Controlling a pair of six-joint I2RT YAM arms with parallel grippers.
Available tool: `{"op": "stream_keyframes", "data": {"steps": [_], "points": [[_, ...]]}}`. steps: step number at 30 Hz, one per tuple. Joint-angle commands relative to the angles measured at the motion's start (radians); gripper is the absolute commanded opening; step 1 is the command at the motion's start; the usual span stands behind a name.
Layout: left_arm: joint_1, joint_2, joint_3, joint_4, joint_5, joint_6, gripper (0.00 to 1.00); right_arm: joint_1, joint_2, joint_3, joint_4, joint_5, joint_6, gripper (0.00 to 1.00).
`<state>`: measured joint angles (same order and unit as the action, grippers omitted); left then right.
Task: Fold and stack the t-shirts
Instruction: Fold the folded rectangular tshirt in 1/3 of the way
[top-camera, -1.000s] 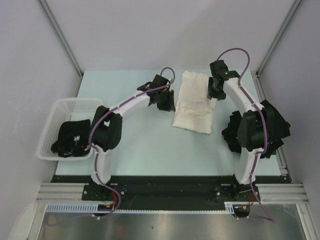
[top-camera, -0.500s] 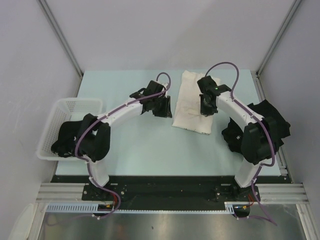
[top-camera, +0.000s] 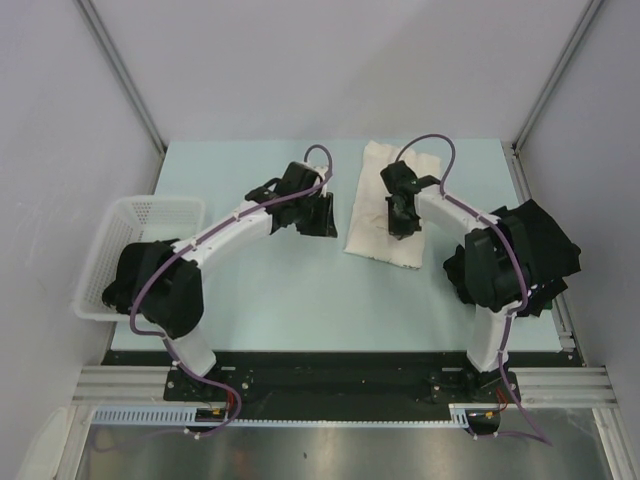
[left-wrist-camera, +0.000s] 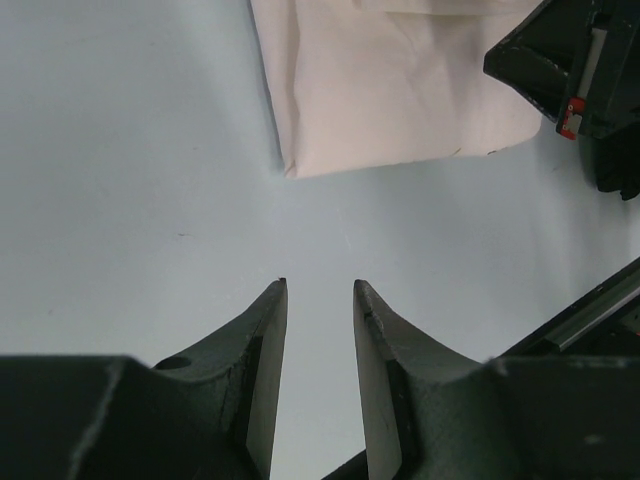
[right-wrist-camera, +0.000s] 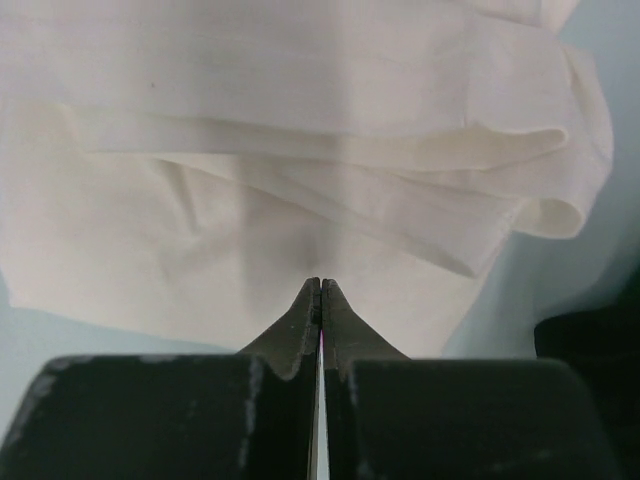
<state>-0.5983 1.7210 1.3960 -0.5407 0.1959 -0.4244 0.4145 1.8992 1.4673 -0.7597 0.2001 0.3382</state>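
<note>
Pale-blue table (top-camera: 280, 290), bearing all items. White plastic mesh basket (top-camera: 140, 212) at its left edge, with one black t-shirt (top-camera: 118, 285) bundled inside, partly hidden by the left arm. Heap of black t-shirts (top-camera: 550, 240) is set at the right edge. Cream-white t-shirt (top-camera: 368, 228), folded into a rectangle, is laid at centre-rear; no print is shown. Right gripper (right-wrist-camera: 320, 283) is held over its cloth, tips pressed together. Left gripper (left-wrist-camera: 320, 285) is held above bare table just beside the shirt, narrowly parted. Small red mark (left-wrist-camera: 570, 116) on the right arm, not legible.
</note>
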Motion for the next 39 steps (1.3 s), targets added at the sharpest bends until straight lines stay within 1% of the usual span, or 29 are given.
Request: {"op": "stream_keyframes", "data": {"steps": [1,16,29,39], "points": [[-0.005,-0.069,-0.015,-0.015,-0.019,0.019,0.38,-0.008,0.024,0.021,0.062,-0.005,-0.037,0.0],[-0.005,-0.06,-0.014,-0.039,-0.03,0.016,0.38,-0.062,0.109,0.08,0.115,0.025,-0.114,0.0],[-0.005,-0.037,0.017,-0.07,-0.046,0.026,0.38,-0.115,0.239,0.289,0.083,0.039,-0.168,0.0],[-0.005,-0.037,0.014,-0.087,-0.053,0.033,0.38,-0.195,0.319,0.438,0.066,0.035,-0.168,0.0]]}}
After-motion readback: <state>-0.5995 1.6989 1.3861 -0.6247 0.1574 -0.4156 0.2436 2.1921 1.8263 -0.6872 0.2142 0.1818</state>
